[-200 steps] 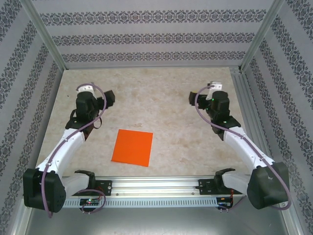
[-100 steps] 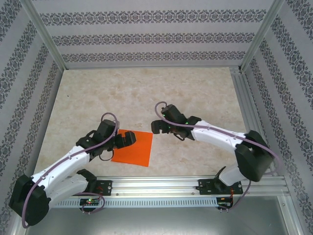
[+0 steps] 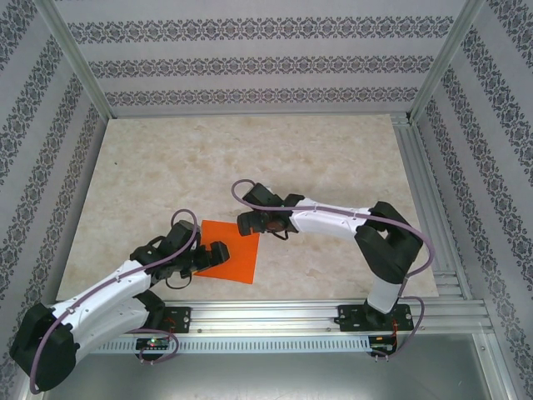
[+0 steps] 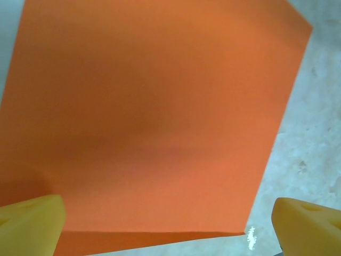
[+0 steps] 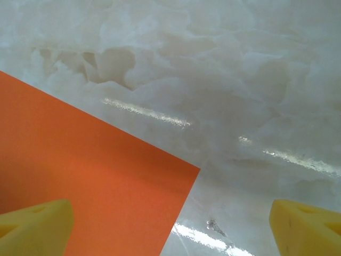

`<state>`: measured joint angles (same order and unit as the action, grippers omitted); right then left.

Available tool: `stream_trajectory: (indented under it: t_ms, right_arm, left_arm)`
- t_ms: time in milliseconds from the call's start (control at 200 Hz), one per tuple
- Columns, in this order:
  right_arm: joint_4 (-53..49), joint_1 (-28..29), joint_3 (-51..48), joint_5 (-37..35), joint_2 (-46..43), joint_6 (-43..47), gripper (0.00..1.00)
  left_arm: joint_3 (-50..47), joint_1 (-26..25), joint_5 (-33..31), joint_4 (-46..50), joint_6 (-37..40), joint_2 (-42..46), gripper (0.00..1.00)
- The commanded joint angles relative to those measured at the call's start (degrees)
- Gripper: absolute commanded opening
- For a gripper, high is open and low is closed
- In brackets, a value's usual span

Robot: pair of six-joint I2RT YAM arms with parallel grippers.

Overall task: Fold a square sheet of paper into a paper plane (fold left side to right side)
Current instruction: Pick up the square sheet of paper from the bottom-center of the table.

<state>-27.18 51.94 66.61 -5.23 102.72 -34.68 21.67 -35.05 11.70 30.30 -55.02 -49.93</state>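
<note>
Leftmost in the top view: left arm slanting in from its near-left base, with left gripper (image 3: 218, 252) low over the left margin of the square sheet of paper (image 3: 240, 260). Jaws spread wide there, pinching nothing. Via the left wrist camera: one yellow pad (image 4: 31, 223) above orange, its twin past the sheet's corner above bare worktop (image 4: 319, 106), with a straight paper edge crossing between them. Cannot tell whether either pad touches. Centre, slightly left, close to the near edge of the pale marbled worktop: the sheet itself, bright orange, lying flat and open. Four sides about equal, so no long axis to record, and heading cannot be told. Edges turned slightly clockwise off the worktop's edges, far edge dipping toward the right. Further right: right gripper (image 3: 247, 223) low at the sheet's far-right corner, on the end of the right arm reaching across from the near-right base. Jaws likewise spread wide, gripping nothing. Via the right wrist camera: one corner of the sheet (image 5: 80, 176) pointing in between the pads, one pad over orange, the other over bare stone. Contact again not readable.
</note>
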Motion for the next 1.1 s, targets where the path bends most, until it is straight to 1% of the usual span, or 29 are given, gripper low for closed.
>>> stream_trajectory:
  t_ms: [0, 170, 505, 759, 839, 979, 1099]
  right_arm:
    - [-0.9, 1.1, 2.7, 1.5, 2.4, -1.4, 0.94]
    - [-0.9, 1.4, 4.2, 3.6, 5.1, -1.9, 0.94]
    - [-2.5, 2.9, 7.0, 5.5, 9.3, -2.0, 0.94]
    - [-0.2, 3.6, 7.9, 12.9, 11.4, -3.2, 0.88]
    - [0.8, 3.9, 8.1, 15.2, 11.9, -3.9, 0.88]
    - [0.9, 4.4, 8.9, 16.5, 12.1, -3.9, 0.88]
    - [0.7, 4.6, 9.5, 17.9, 12.2, -3.8, 0.86]
  left_arm:
    - [-1.2, -0.9, 0.4, -1.4, -2.0, 0.2, 1.0]
    - [-2.0, -1.1, 0.0, -1.0, -2.3, 0.6, 1.0]
    - [-3.3, -1.4, -0.4, -1.9, -2.9, 0.6, 1.0]
    - [-3.5, -1.5, -0.7, -2.6, -3.0, 0.5, 1.0]
    - [-3.7, -1.6, -0.7, -2.7, -3.0, 0.3, 1.0]
    - [-4.1, -1.7, -0.9, -2.7, -3.2, 0.4, 1.0]
    - [-4.4, -1.8, -1.1, -3.2, -3.4, 0.4, 1.0]
